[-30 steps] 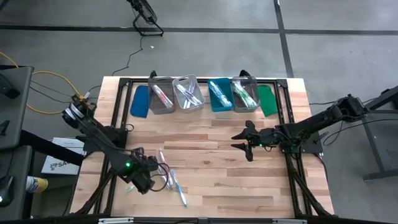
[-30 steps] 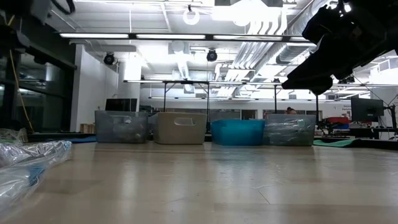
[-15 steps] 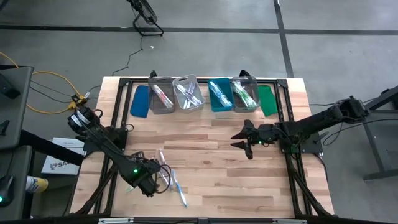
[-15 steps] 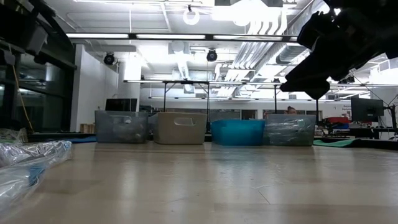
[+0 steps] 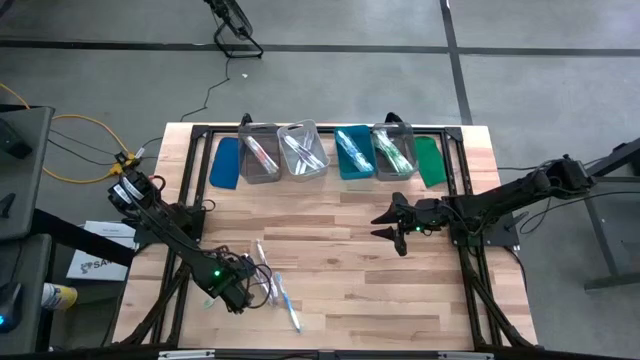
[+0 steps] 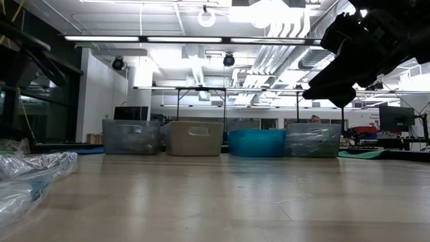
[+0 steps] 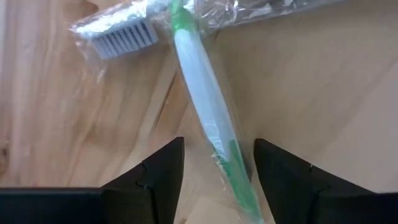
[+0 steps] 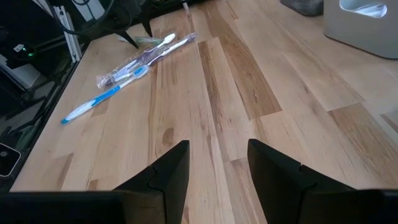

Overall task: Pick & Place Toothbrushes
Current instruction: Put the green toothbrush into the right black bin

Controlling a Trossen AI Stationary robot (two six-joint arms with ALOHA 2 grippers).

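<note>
Several toothbrushes [image 5: 275,285] in clear wrappers lie loose on the wooden table near its near-left corner. My left gripper [image 5: 238,292] points straight down over them, open. In the left wrist view its fingers [image 7: 163,168] stand on either side of a green-and-white toothbrush's handle [image 7: 202,106], apart from it. A second wrapped brush head [image 7: 121,40] lies just beyond. My right gripper [image 5: 390,222] hovers open over the table's right half, with nothing between its fingers [image 8: 214,158]. It faces the toothbrushes [image 8: 134,62].
Along the far edge stand a grey bin [image 5: 260,155], a clear bin [image 5: 303,150], a teal bin [image 5: 353,152] and another clear bin [image 5: 393,150], each with toothbrushes inside. A blue lid [image 5: 225,163] and a green lid [image 5: 428,160] lie beside them. Bare wood spans the table's middle.
My left gripper has sunk toward the toothbrushes at the near left and rolled a little, staying open. My right arm has kept its place.
</note>
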